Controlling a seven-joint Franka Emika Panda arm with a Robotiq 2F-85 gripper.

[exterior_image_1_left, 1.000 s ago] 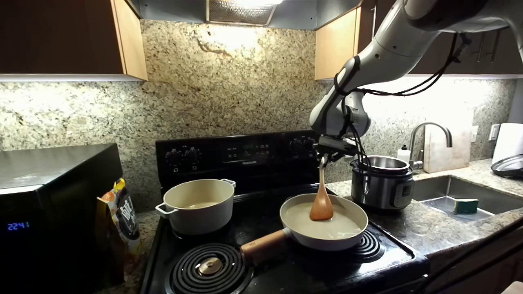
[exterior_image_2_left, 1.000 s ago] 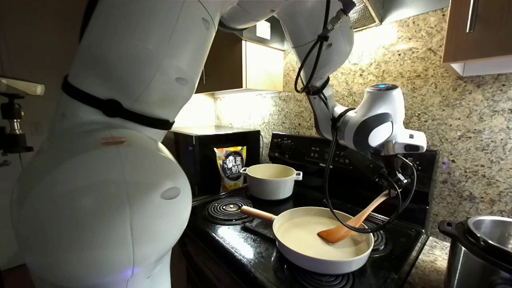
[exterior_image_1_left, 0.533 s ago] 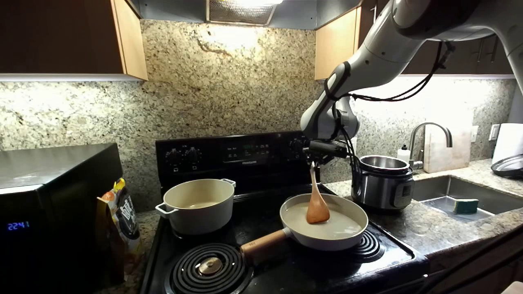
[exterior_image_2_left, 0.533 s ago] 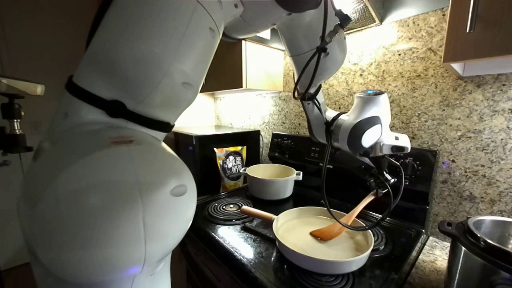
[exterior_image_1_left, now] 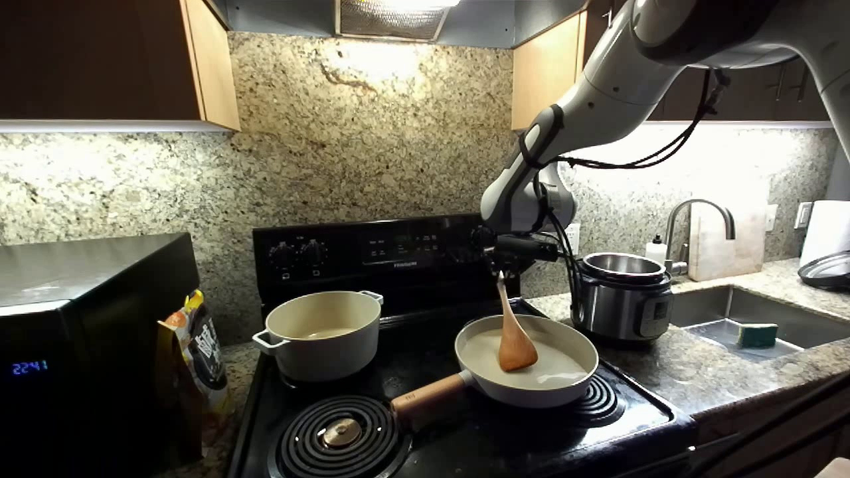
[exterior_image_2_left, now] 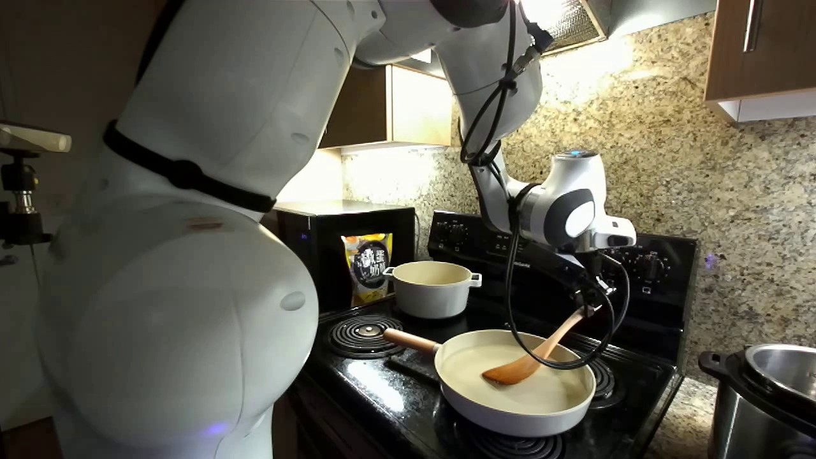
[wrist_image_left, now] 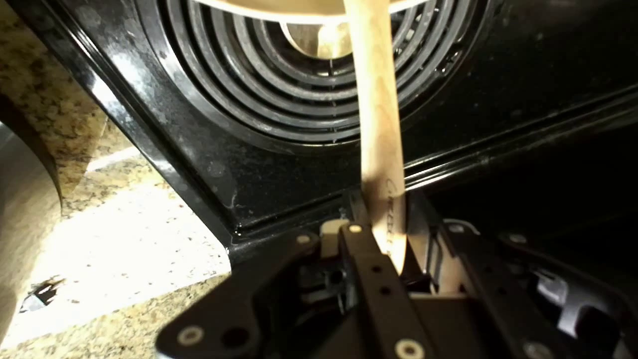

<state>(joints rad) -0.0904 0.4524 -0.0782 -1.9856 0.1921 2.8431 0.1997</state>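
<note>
Spatula (exterior_image_1_left: 513, 335) aslant in claw (wrist_image_left: 385, 207), blade (exterior_image_2_left: 512, 371) inside frying pan (exterior_image_2_left: 510, 424).

Wrist view nearest; stovetop (exterior_image_1_left: 458, 448) in all.

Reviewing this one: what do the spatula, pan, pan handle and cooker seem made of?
Spatula: wood, smooth, by its warm tone and faint grain.
Pan: probably coated metal, by its pale, even sheen.
Pan handle: likely satin wood, by its brown tone; plastic is possible.
Cooker: apparently brushed steel, by its grey shine.

Wooden spatula (exterior_image_1_left: 511, 336), tilted, pale handle (wrist_image_left: 380, 124) gripped, darker blade (exterior_image_2_left: 511, 371) inside cream pan (exterior_image_1_left: 531, 397)
</note>
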